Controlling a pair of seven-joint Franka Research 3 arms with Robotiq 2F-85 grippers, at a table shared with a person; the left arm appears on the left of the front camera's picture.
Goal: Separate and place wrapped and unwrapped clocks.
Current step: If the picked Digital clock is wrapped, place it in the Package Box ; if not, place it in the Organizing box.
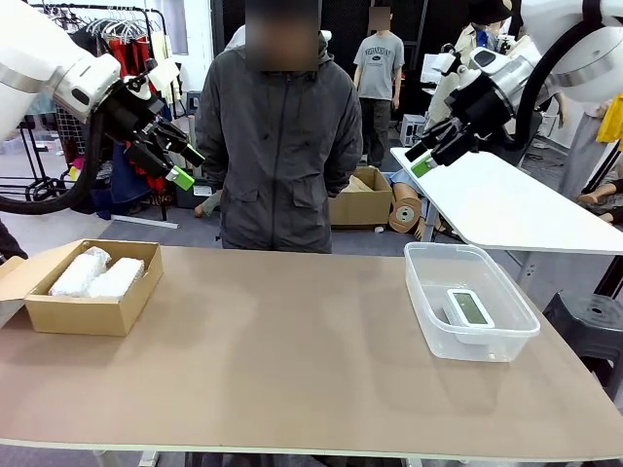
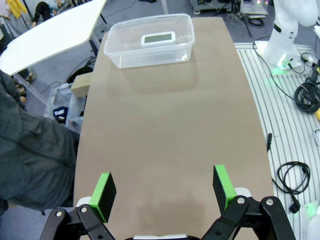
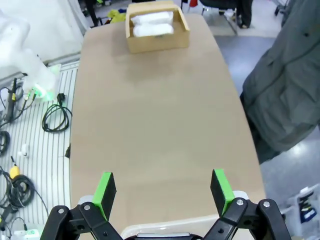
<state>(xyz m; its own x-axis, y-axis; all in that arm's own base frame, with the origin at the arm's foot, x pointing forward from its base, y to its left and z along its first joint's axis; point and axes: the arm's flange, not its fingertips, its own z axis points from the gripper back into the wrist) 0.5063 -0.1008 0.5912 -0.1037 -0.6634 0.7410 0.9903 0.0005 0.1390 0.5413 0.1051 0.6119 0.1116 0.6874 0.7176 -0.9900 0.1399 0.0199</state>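
Observation:
Two wrapped clocks in white plastic lie side by side in a cardboard box at the table's left; the right wrist view has them as wrapped clocks at the far end. The bare white clock with a grey-green screen lies in a clear plastic tub at the right, and the left wrist view shows this clock too. My left gripper hangs open high above the left side. My right gripper is open, raised at the upper right. In the wrist views the left gripper and right gripper hold nothing.
A person in a grey jacket stands at the table's far edge, hands out of sight. A white table stands behind at the right. The brown tabletop between box and tub is bare.

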